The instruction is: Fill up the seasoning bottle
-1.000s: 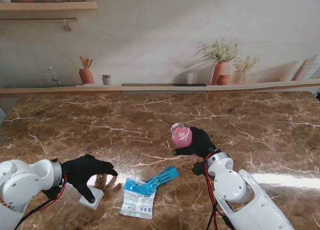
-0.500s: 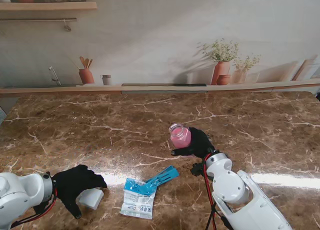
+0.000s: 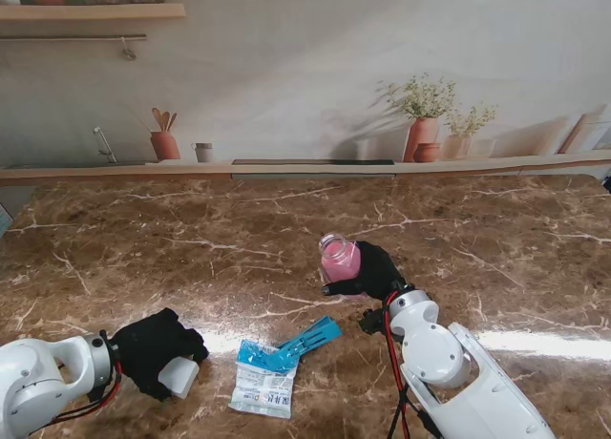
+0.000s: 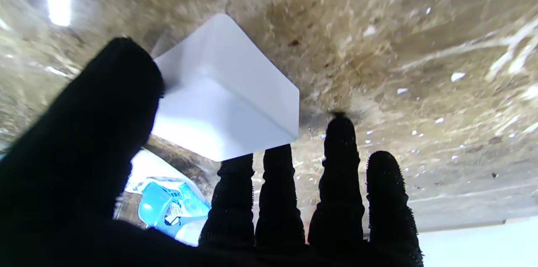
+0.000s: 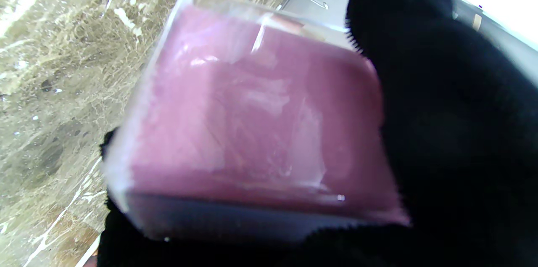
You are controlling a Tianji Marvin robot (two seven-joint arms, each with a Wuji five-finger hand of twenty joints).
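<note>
The clear seasoning bottle, filled with pink powder, is tilted and held off the table by my black-gloved right hand, which is shut on it. In the right wrist view the bottle fills the frame, with the thumb across one side. My left hand is near the table's front left, closing around a white square lid. The left wrist view shows the lid between thumb and fingers. A torn blue and white refill pouch lies flat on the table between both arms.
The brown marble table stretches back to a ledge with terracotta pots and plants and a utensil pot. A shelf hangs at the far left.
My left hand has pulled back toward me and down, and is closing around the white lid. The right hand has shifted the bottle slightly left and tilted it.
</note>
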